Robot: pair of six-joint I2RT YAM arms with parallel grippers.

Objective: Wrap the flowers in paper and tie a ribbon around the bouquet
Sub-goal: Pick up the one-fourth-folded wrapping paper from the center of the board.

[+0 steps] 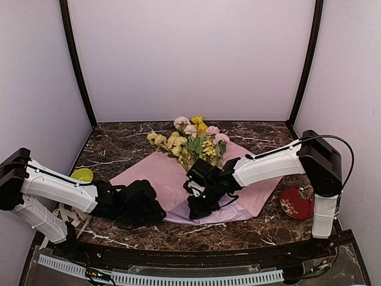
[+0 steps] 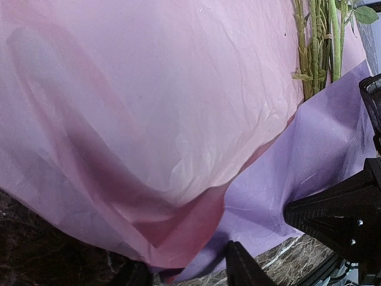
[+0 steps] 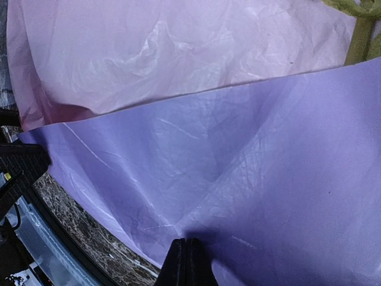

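The flowers [image 1: 190, 140], yellow and pink blooms, lie on the pink and lilac paper [image 1: 161, 173] spread mid-table, stems toward me. My right gripper [image 1: 199, 208] sits at the paper's near edge, its jaws shut on a lifted lilac fold [image 3: 268, 167], fingertips [image 3: 186, 259] pressed together. My left gripper [image 1: 156, 210] is low at the paper's near-left corner; in its wrist view the fingers [image 2: 238, 265] stand apart with the pink corner [image 2: 166, 238] hanging between them. Green stems [image 2: 315, 53] show past the fold. The cream ribbon [image 1: 64, 213] lies under my left arm.
A yellow-green bowl [image 1: 82, 174] sits on the left of the marble table [image 1: 119, 146]. A red patterned plate [image 1: 296, 202] lies at the right by the right arm's base. Pale walls close off the back and sides.
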